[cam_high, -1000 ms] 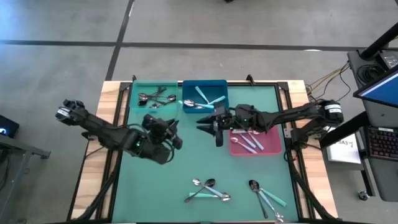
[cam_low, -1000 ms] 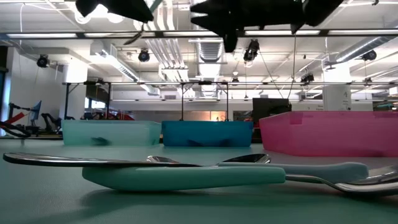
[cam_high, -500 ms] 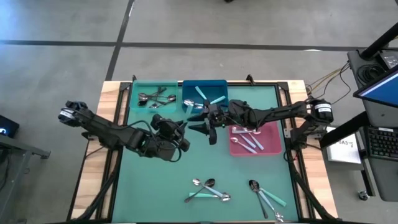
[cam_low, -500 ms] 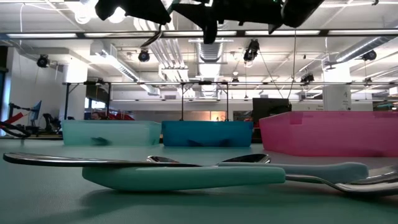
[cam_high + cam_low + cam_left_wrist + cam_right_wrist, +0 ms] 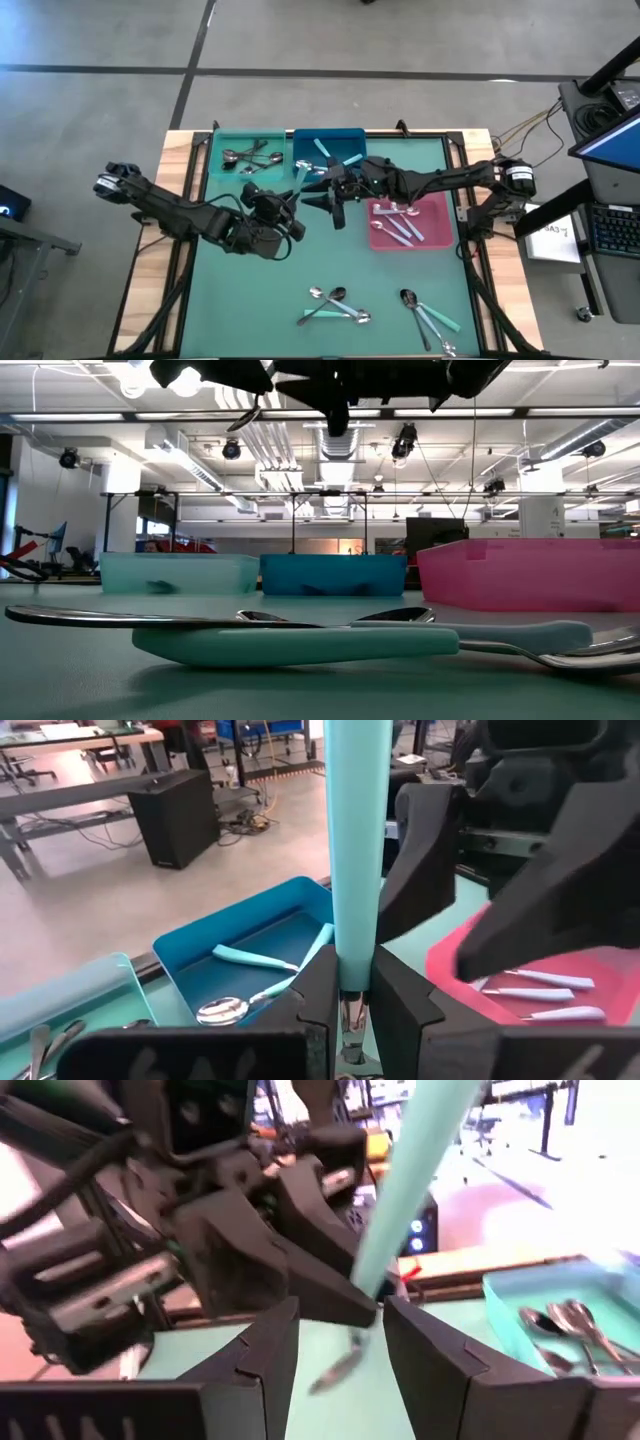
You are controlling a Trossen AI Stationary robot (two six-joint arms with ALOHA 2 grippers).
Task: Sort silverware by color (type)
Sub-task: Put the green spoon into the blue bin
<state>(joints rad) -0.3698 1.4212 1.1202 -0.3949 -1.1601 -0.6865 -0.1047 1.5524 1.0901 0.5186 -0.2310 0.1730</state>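
Between dark fingers (image 5: 400,1010), smooth turquoise-handled spoon (image 5: 352,850)

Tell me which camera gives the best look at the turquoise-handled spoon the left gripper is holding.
The left wrist view: the turquoise-handled spoon stands upright, clamped in the left gripper. The right wrist view shows its handle between the open right gripper's fingers. High view: barely visible. Low view: not discernible.

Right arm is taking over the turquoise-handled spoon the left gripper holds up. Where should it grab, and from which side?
Probably the bare handle of the turquoise-handled spoon, above the left gripper, which is shut on its lower end. The handle stands upright and free there. Bring the open right gripper in level from the side, straddling the handle.
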